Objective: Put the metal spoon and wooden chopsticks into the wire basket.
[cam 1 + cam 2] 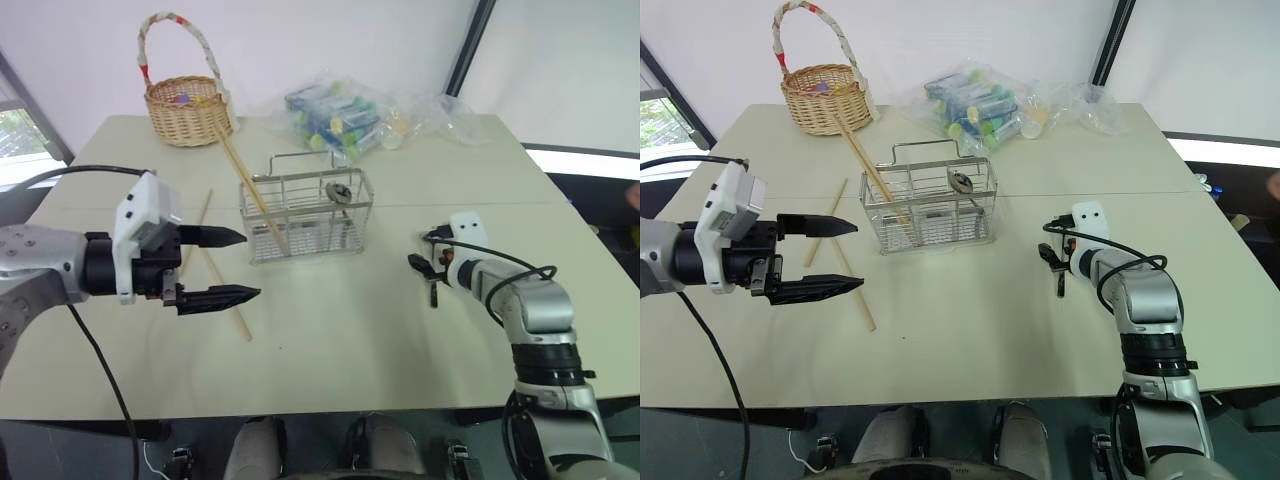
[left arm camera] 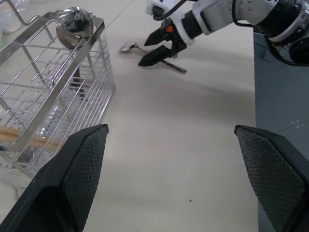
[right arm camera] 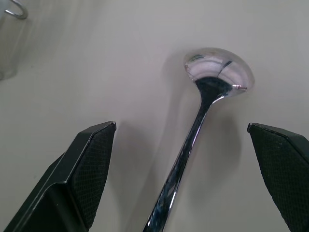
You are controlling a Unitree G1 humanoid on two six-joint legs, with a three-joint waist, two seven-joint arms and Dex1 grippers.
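The wire basket stands mid-table with one metal spoon upright in it, bowl at the rim. Two of the wooden chopsticks lean in the basket; two more lie on the table to its left. Another metal spoon lies flat on the table right of the basket. My right gripper is open, with a finger on either side of that spoon's handle. My left gripper hangs open and empty left of the basket, above the loose chopsticks, pointing right.
A round wicker basket with a tall looped handle sits at the table's far left. Clear plastic bags of small packets lie at the far middle. The table is bare in front of the wire basket.
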